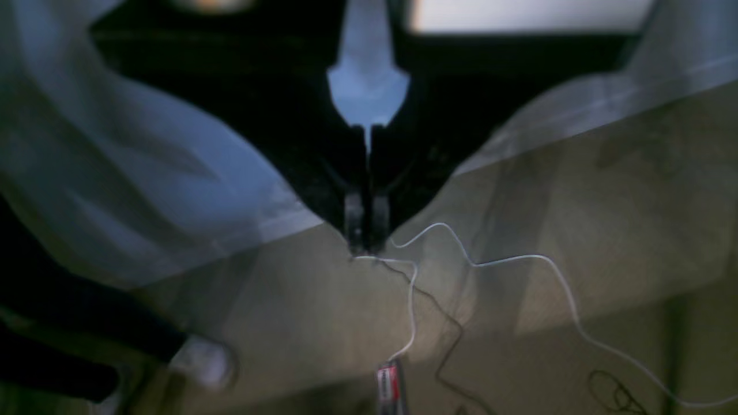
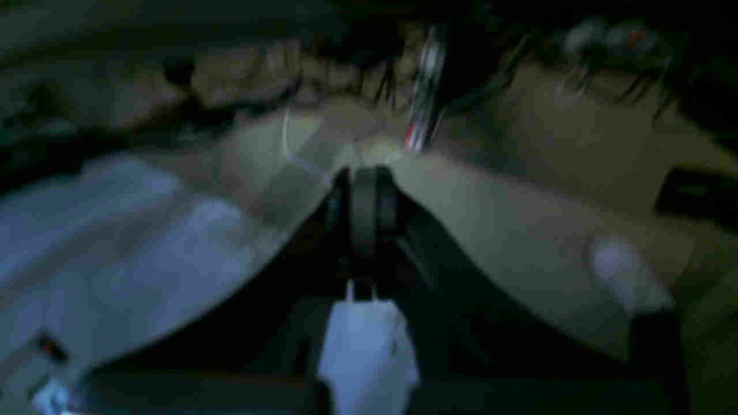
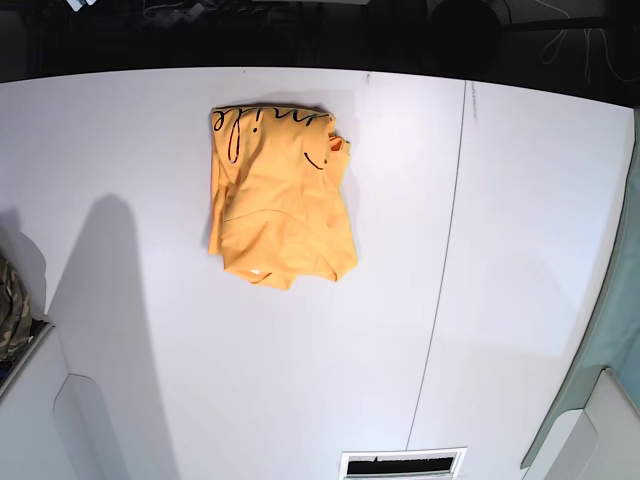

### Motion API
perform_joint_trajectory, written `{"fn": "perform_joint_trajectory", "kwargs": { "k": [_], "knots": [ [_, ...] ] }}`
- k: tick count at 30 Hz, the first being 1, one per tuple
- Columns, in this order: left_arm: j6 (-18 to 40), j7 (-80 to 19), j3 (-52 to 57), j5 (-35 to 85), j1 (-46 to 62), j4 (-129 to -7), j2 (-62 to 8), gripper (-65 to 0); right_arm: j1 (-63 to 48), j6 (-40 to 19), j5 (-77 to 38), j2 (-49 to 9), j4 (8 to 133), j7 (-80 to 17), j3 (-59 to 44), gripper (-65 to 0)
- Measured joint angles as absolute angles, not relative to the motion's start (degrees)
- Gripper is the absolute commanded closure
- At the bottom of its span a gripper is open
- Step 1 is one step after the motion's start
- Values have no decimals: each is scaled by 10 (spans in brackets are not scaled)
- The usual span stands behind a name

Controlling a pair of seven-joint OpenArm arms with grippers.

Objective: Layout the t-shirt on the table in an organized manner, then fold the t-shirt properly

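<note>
An orange-yellow cloth t-shirt (image 3: pixel 277 205) is showing black cursive lettering along its far edge. A wide white tabletop (image 3: pixel 520 250) is carrying thin dark seam lines. The black left gripper (image 1: pixel 366 245) and black right gripper (image 2: pixel 364 190) are appearing dark and blurred.

One t-shirt (image 3: pixel 277 205), one table (image 3: pixel 520 250), two tools: left (image 1: pixel 367 245), right (image 2: pixel 364 190).

Off the table's (image 3: pixel 520 250) edge, my left gripper (image 1: pixel 366 245) and right gripper (image 2: pixel 365 190), both pressed closed, have loose cables (image 1: pixel 490 262) on the floor beyond them, while the crumpled t-shirt (image 3: pixel 278 195) is the tabletop's only obstacle.
</note>
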State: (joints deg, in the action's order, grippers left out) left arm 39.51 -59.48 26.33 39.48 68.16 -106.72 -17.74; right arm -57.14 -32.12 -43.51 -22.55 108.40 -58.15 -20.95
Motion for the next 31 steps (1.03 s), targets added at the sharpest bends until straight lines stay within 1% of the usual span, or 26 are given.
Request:
{"fn": "perform_joint_trajectory", "kwargs": {
  "k": [3, 4, 7, 9, 14, 16, 18, 20, 21, 23, 27, 31],
  "knots": [
    [395, -600, 206, 315, 691, -1035, -212, 0, -569, -314, -411, -226, 1062, -644, -192, 0],
    [395, -594, 183, 300, 691, -1021, -225, 0, -568, -312, -402, -226, 1050, -646, -184, 0],
    [396, -528, 105, 246, 677, -973, -259, 0, -565, -302, -378, -227, 1001, -633, -153, 0],
    [353, -517, 50, 207, 648, -931, -268, 0, -552, -291, -359, -227, 956, -630, -124, 0],
    [350, -511, -88, 132, 546, -782, -266, 0, -489, -263, -339, -226, 815, -625, -32, 0],
    [329, -511, -147, 113, 499, -710, -265, 0, -455, -241, -342, -223, 754, -624, 0, 0],
    [302, -484, -201, 95, 449, -641, -264, 0, -412, -230, -331, -216, 692, -624, 23, 0],
    [271, -464, -251, 79, 393, -572, -256, 0, -367, -228, -317, -204, 633, -622, 32, 0],
    [269, -462, -272, 78, 360, -537, -247, 0, -344, -229, -316, -198, 603, -621, 34, 0],
    [274, -446, -308, 80, 300, -469, -224, 0, -302, -230, -321, -190, 552, -620, 36, 0],
    [289, -402, -361, 83, 206, -337, -161, 0, -226, -228, -292, -175, 473, -619, 36, 0],
    [289, -391, -375, 83, 149, -261, -124, 0, -173, -225, -276, -163, 436, -619, 36, 0]
  ]
}}
